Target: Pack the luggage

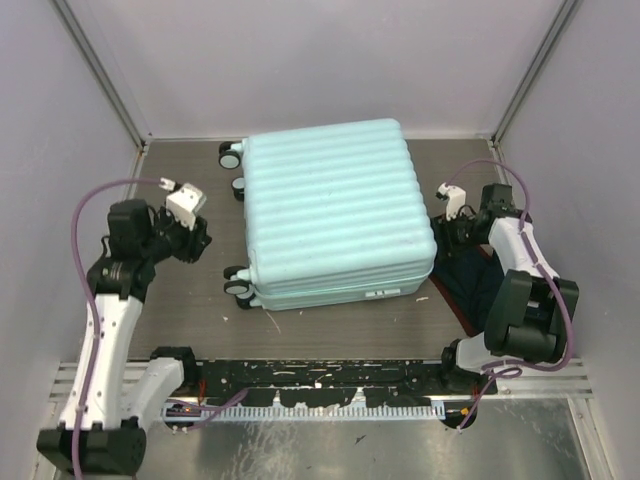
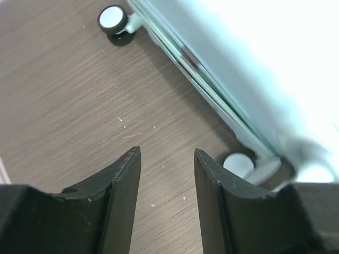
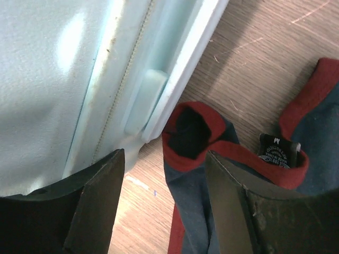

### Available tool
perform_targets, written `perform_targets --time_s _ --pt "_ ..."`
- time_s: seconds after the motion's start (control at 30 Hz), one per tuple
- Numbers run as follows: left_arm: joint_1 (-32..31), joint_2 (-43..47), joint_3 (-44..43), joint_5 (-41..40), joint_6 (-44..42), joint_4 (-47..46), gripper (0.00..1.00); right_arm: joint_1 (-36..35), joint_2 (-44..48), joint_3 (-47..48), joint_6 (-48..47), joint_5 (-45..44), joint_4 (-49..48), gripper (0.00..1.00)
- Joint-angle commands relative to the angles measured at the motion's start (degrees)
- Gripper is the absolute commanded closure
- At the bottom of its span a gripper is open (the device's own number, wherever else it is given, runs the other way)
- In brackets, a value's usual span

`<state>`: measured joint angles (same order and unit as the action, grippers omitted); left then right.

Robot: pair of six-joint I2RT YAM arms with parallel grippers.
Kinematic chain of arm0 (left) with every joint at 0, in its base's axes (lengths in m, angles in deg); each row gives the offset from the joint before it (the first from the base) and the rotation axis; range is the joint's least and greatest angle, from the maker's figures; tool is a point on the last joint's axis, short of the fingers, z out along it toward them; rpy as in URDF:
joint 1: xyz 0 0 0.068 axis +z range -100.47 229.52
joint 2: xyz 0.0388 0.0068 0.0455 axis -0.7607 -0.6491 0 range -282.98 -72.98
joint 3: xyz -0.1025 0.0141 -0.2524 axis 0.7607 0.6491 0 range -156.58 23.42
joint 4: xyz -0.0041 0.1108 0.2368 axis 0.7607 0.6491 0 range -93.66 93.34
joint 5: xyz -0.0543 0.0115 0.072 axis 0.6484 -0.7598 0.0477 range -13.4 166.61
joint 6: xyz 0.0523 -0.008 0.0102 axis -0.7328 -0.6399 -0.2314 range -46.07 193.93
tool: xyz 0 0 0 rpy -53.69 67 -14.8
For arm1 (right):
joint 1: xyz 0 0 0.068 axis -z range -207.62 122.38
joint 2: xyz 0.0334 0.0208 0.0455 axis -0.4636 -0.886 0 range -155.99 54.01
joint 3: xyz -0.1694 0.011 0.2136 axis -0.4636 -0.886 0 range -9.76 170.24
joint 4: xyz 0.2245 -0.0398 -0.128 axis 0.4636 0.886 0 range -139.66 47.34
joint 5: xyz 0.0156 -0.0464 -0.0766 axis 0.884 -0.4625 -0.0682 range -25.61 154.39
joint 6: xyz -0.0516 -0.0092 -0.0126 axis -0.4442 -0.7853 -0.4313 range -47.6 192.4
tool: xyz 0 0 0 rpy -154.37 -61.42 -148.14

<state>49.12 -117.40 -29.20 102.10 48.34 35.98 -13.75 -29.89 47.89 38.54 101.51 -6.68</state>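
The pale mint-blue ribbed luggage (image 1: 335, 210) lies closed and flat in the middle of the brown table, wheels to the left. My left gripper (image 1: 200, 240) is open and empty, just left of its wheeled side; a wheel (image 2: 114, 19) and the shell (image 2: 254, 63) show in the left wrist view. My right gripper (image 1: 447, 235) is open and empty at the luggage's right side, above a dark blue garment with red trim (image 1: 475, 280). In the right wrist view the garment (image 3: 212, 159) lies between the fingers beside the luggage's zipper seam (image 3: 132, 90).
Grey walls enclose the table on three sides. A black rail with a white strip (image 1: 320, 385) runs along the near edge between the arm bases. The garment lies between the luggage and the right arm.
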Motion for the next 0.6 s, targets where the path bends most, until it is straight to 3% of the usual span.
perform_targets --time_s 0.0,0.17,0.43,0.57 --pt "0.69 -14.28 -10.20 -7.22 20.20 -2.45 0.52 -6.34 6.47 -3.90 -1.63 4.82 -1.13 0.32" --pt "3.49 -28.49 -17.96 -2.75 28.49 -0.83 0.45 -13.02 11.91 -8.38 -0.87 3.94 -2.91 0.32" --pt "4.12 -49.75 -28.43 2.27 30.15 0.78 0.45 -23.66 18.11 -12.14 -0.54 0.35 -5.55 0.32" --pt "3.75 -58.35 -34.45 13.17 30.65 1.05 0.48 -25.23 20.99 -13.15 -1.95 0.85 -6.34 0.32"
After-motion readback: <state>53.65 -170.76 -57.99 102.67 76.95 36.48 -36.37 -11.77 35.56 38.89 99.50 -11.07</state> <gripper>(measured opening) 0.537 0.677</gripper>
